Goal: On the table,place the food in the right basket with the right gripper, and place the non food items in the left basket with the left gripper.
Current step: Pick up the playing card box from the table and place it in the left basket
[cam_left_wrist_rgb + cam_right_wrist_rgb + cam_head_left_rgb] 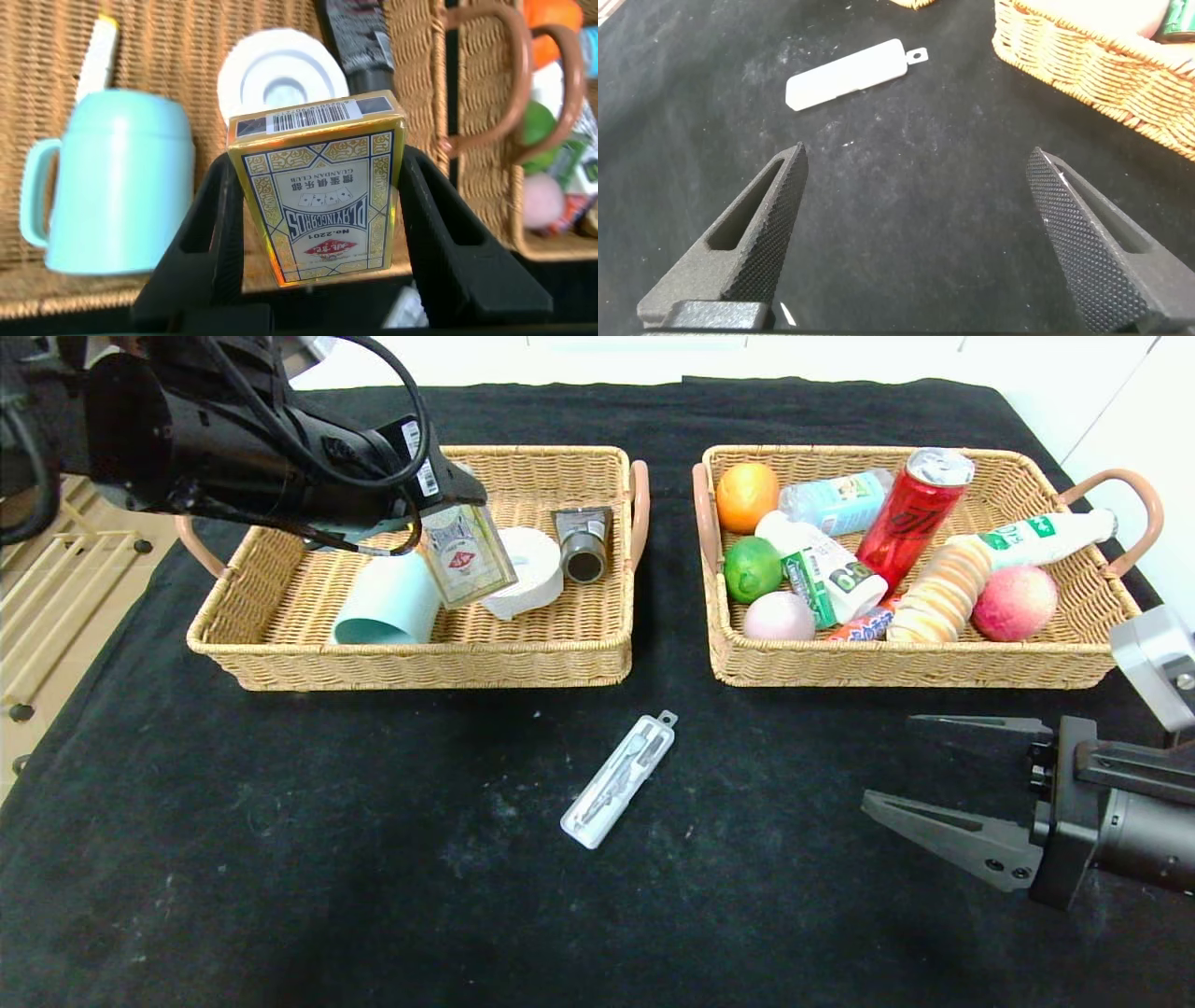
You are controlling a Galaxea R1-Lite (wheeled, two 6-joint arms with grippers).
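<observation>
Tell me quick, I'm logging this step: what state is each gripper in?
Left gripper: jaws shut on the playing card box, above the left basket.
Right gripper: jaws open, holding nothing, over the table.

Open cloth around the clear case [619, 780]

Left basket [420, 663] floor looks partly free beside mug [387, 602], tape roll [527, 571] and tube [583, 543].

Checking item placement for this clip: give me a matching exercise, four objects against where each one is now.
Objects:
1. card box
2. white case
3. red can
4. blue mug

Places:
A. lying in the left basket
B. on the black cloth between the baskets and the robot
C. held by the left end effector over the left basket
D. in the right basket

Pairs: 1-C, 2-B, 3-D, 4-A
</observation>
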